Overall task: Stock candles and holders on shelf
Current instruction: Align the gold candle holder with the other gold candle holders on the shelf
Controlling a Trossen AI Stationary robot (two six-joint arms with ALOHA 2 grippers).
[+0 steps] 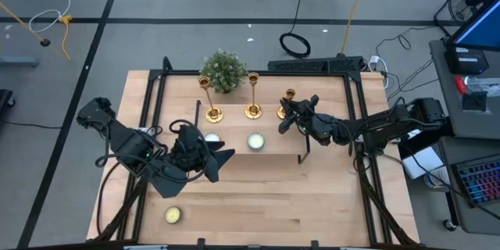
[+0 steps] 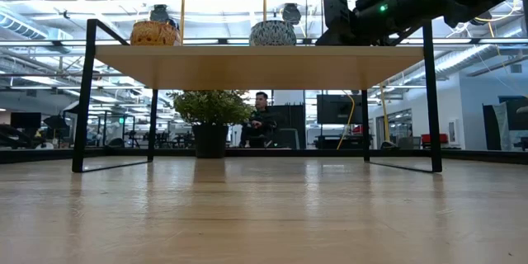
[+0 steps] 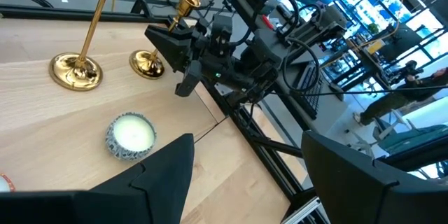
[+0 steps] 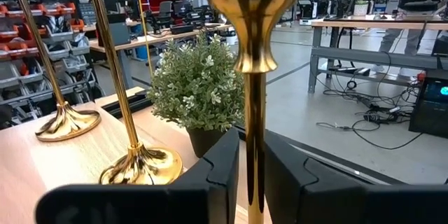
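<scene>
Gold holders (image 1: 252,111) are stood on the shelf (image 1: 328,144), upper centre of the high view. The third holder (image 4: 255,77) is closely flanked by the right gripper (image 4: 253,175); contact cannot be told. The left gripper (image 1: 219,160) is held agape beside a white candle (image 1: 211,137).

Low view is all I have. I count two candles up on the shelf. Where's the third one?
Observer: The third candle lies on the tabletop near its front left corner, off the shelf.
Operator: Which arm is that over the shelf's right end?
Observer: The right one. The right gripper is at the stem of the third holder, which stands on the shelf.
Operator: And the left arm?
Observer: The left gripper hangs open and empty over the shelf's left part, by the white candle.
</scene>
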